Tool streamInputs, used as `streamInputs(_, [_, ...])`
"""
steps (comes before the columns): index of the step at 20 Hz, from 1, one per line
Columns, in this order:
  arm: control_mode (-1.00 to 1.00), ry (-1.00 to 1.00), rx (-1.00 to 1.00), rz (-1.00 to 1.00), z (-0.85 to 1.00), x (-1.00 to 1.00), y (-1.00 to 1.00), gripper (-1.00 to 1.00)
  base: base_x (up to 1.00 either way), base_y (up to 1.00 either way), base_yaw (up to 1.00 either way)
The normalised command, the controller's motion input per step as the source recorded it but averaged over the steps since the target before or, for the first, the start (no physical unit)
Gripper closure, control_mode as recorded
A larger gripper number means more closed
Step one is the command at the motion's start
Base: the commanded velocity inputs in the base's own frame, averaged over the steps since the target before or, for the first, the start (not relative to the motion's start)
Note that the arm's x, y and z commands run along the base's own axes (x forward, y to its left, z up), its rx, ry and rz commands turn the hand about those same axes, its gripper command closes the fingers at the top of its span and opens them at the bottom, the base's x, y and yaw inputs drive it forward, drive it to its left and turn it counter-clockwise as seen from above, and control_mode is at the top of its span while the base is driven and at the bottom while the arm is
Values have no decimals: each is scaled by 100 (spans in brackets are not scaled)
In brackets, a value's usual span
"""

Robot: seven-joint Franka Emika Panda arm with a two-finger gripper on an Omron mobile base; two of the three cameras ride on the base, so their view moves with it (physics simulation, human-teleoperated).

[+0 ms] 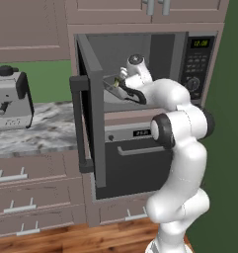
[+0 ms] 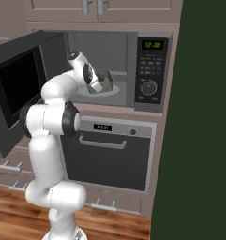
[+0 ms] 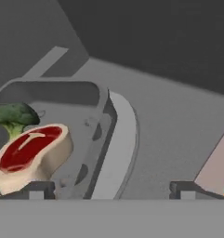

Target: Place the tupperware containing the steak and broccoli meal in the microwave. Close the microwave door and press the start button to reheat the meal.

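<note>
The microwave [image 1: 198,64] stands with its door [image 1: 91,123] swung wide out to the left. My gripper [image 3: 111,188] reaches into the cavity and is open, its two fingertips [image 3: 36,188] far apart. They straddle the right wall of the tupperware [image 3: 81,125], touching nothing that I can see. The tupperware holds a red-topped tan steak [image 3: 32,155] and a green broccoli floret [image 3: 13,116]. It rests on the pale round turntable [image 3: 120,153]. In the base views the tupperware [image 2: 106,82] shows as a dark box just past the hand [image 1: 121,81].
The keypad strip with green display [image 2: 151,70] is on the cavity's right. An oven with a horizontal handle [image 1: 140,150] sits below. A coffee machine [image 1: 11,99] stands on the marble counter [image 1: 46,131] to the left. A dark green wall [image 2: 203,140] closes the right side.
</note>
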Motion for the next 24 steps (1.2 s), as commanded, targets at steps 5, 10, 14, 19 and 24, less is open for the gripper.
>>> streamInputs(5, [-100,-16,0,-6,0,-100,0,-100,0,0,0])
streamInputs(10, [-100,-23,0,-6,15,-100,-2,-100,0,0,0])
streamInputs(14, [-100,-25,0,-1,45,-100,-8,-100,0,0,0])
streamInputs(19, [-100,-14,5,0,54,-97,-11,-100,0,0,0])
streamInputs(24, [-100,-1,13,0,64,-78,-17,-100,0,0,0])
